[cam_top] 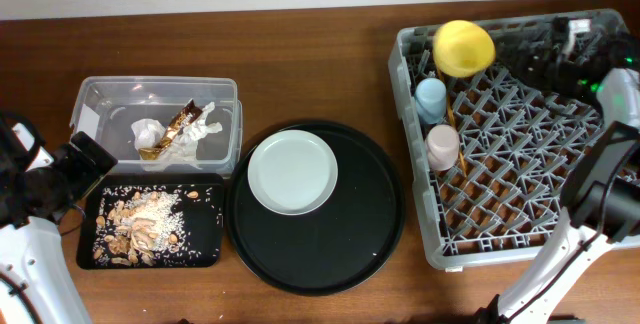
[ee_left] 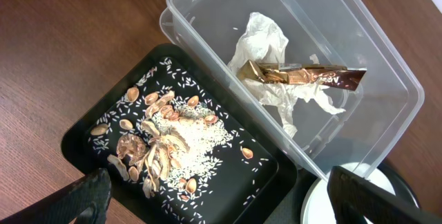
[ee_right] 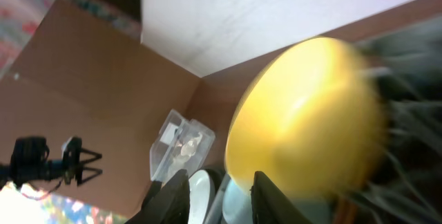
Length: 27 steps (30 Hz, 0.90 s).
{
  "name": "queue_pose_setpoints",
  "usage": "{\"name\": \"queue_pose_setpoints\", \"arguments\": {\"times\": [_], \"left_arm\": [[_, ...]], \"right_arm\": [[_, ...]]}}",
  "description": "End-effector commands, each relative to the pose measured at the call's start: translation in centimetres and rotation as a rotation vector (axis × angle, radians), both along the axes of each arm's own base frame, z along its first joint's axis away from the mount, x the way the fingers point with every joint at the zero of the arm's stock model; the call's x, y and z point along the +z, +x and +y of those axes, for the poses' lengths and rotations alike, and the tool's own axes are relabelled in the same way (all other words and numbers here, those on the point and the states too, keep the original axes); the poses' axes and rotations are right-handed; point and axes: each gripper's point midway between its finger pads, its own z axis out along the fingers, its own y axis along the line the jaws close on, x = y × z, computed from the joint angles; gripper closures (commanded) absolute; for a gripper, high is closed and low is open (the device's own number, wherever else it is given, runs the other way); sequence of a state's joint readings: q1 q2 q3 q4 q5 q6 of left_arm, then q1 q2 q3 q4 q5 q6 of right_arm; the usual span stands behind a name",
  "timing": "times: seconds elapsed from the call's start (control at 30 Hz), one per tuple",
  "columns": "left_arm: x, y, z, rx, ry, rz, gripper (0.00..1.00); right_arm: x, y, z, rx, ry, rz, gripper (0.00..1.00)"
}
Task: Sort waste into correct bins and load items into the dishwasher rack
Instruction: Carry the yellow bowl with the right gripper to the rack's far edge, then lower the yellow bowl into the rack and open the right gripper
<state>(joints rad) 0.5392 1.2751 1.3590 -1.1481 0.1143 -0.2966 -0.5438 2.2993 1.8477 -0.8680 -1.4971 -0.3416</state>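
Two grippers, one item outstanding. Waste: napkin (cam_top: 148, 130) and wrapper (cam_top: 180, 129) in the tub (cam_top: 90, 99); scraps (cam_top: 140, 226) on the small tray (cam_top: 205, 244); sorting judged complete. Rack (cam_top: 530, 164), right side of the counter (cam_top: 300, 54): bowl (cam_top: 463, 47) tilted on edge at its far left corner, with the blue cup (cam_top: 431, 99) and pink cup (cam_top: 442, 147) below it along the left wall. Plate (cam_top: 292, 171): flat on the round tray (cam_top: 370, 234), mid-counter, outside the rack; judged the next item to load. Left gripper (ee_left: 224, 200): spread wide, empty, hovering over the tub and small tray; the plate lies to its right, its rim showing by the right-hand finger in the wrist view. Right gripper (ee_right: 221, 175): at the rack's far side, close against the bowl; fingers a narrow way apart; blur prevents telling whether they pinch the bowl's rim. Key relation: the plate sits between the arms, left of the rack, somewhat nearer the left gripper, though the rack is on the right arm's side. Being round, it has no long axis, so the pick likely hinges on catching its rim.
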Motion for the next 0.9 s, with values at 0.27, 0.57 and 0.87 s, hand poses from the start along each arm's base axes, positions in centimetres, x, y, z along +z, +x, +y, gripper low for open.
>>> {"name": "queue_pose_setpoints", "arguments": {"times": [0.27, 0.57, 0.87], "left_arm": [[0.1, -0.2, 0.3, 0.018, 0.006, 0.000, 0.01], [0.1, -0.2, 0.3, 0.018, 0.006, 0.000, 0.01], [0.1, -0.2, 0.3, 0.018, 0.005, 0.000, 0.01]], "right_arm": [[-1.4, -1.0, -4.7, -0.142, -0.048, 0.184, 0.61], [4.9, 1.0, 4.8, -0.190, -0.851, 0.161, 0.56], [2.0, 4.1, 10.4, -0.331, -1.450, 0.156, 0.41]]}}
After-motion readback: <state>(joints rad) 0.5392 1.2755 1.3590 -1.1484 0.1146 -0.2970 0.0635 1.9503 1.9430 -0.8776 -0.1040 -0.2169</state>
